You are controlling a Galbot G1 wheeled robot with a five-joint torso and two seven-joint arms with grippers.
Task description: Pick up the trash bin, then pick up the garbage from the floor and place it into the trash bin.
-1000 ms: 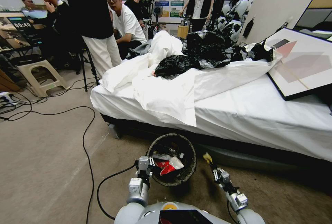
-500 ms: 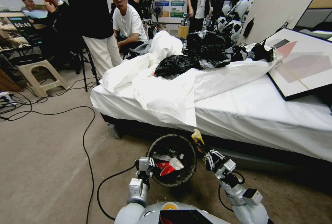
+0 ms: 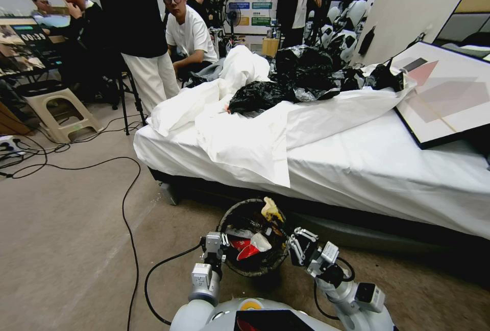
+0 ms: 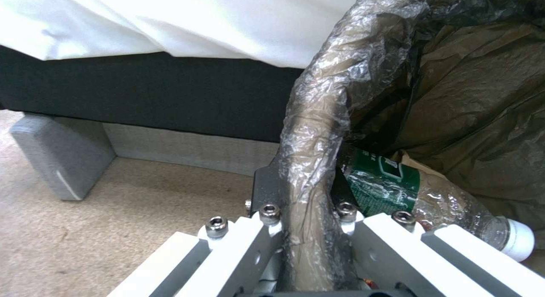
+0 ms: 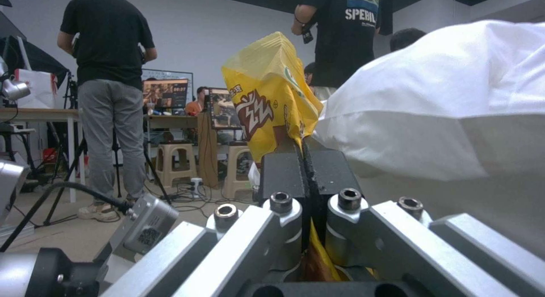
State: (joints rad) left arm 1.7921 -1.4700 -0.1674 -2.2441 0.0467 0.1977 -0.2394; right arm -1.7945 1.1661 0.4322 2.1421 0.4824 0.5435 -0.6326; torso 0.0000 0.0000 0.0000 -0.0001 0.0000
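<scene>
One trash bin (image 3: 253, 236) held off the floor beside the bed (image 3: 388, 167), its lined rim clamped in the left gripper (image 4: 306, 203); inside, one clear bottle (image 4: 431, 199) with an illegible green label. One yellow snack wrapper (image 5: 272, 97), brown lettering unreadable, pinched between the closed fingers of the right gripper (image 5: 306, 161) above the bin's right rim.

The robot has silver-grey arms, a rounded grey torso with an orange mark, black cables, and white-ribbed claws (image 4: 306, 229) with steel hex screws and black pads (image 5: 281, 173).
</scene>
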